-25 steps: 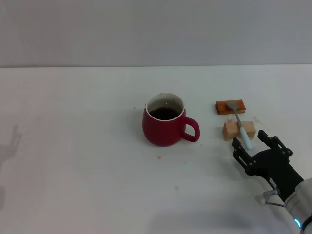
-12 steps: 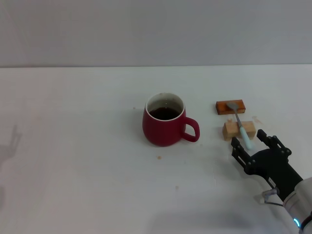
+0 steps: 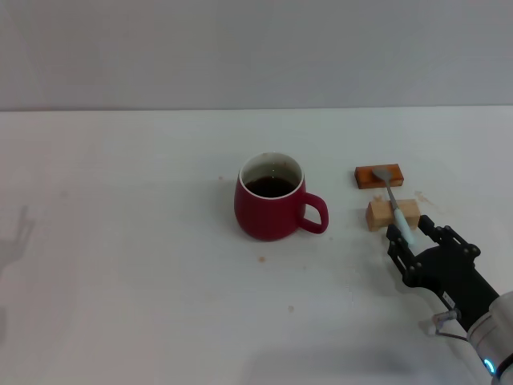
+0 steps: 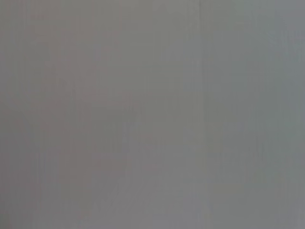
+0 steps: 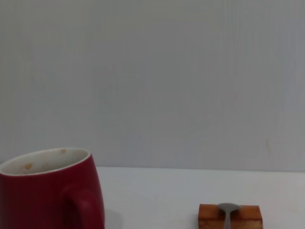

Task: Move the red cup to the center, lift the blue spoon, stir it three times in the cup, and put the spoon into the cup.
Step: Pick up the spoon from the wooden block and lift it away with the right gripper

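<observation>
The red cup point(image 3: 271, 207) stands upright near the middle of the white table point(image 3: 120, 265), its handle turned to the right and dark liquid seen inside, so the first step is judged done. The blue spoon point(image 3: 394, 204) is not yet lifted: it lies to the right of the cup, well apart from it, with its metal bowl resting on the orange-brown block point(image 3: 378, 176) on the far side and its pale handle laid across the tan wooden block point(image 3: 393, 214) nearer the robot. The right gripper point(image 3: 414, 235) is placed at the near end of the handle, with the jaws set apart on either side of it; no grip is seen. The left gripper is not in view. Grasping and lifting, three stirs and leaving the spoon in the cup are judged still to be done.
</observation>
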`<state>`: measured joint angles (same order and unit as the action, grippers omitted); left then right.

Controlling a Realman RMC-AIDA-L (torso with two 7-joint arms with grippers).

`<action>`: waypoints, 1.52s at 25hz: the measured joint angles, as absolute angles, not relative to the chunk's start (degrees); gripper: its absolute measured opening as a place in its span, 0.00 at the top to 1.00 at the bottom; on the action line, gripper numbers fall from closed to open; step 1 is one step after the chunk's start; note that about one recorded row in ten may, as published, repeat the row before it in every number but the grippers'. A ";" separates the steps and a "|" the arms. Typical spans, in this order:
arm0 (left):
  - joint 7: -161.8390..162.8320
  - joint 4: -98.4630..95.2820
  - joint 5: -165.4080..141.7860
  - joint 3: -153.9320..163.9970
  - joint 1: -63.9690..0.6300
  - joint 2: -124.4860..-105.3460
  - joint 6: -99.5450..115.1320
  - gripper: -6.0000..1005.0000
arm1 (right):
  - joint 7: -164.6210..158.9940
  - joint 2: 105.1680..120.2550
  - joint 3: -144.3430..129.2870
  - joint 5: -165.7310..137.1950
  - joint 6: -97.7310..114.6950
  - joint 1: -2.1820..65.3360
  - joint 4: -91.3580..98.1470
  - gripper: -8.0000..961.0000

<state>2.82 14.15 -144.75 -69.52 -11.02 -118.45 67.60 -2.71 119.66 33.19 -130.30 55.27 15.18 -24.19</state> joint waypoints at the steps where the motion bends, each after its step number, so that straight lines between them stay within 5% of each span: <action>1: 2.84 14.15 -144.76 -69.52 -11.02 -118.43 67.60 0.16 | -2.71 119.65 33.18 -130.30 55.26 15.19 -24.18 0.39; 4: 2.86 14.15 -144.75 -69.52 -11.00 -118.40 67.60 0.16 | -2.72 119.66 33.12 -130.28 55.24 15.20 -24.17 0.46; 38: 2.80 13.97 -144.76 -69.52 -10.89 -118.39 67.59 0.16 | -2.90 119.71 33.24 -130.25 53.15 15.99 -24.52 0.56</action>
